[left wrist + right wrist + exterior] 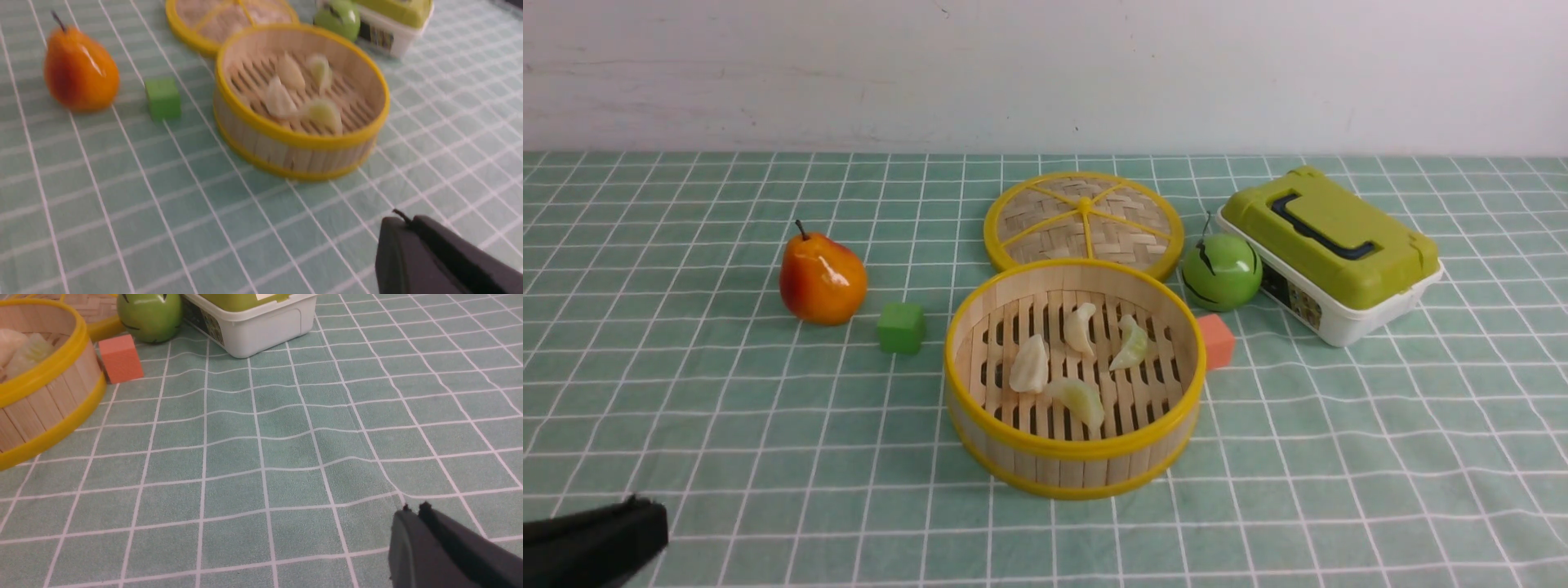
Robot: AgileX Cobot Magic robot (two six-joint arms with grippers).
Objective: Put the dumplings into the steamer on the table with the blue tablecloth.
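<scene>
Four glossy pleated dumplings (1068, 360) sit on the slatted bamboo steamer (1075, 457) floor; left fingers (402, 222) at 7 o'clock and right fingers (412, 512) are both pressed together, empty.

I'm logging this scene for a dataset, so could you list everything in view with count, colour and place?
dumplings: four, two cream and two pale green, inside the steamer
steamer: one, pale wood with yellow rims, centre
lid: one, woven, behind steamer
pear: one, orange, left
green block: one, beside pear
apple: one, green, right of lid
orange block: one, right of steamer
box: one, white with green lid, right
tablecloth: teal, white grid
left gripper: black, shut, empty
right gripper: black, shut, empty
</scene>
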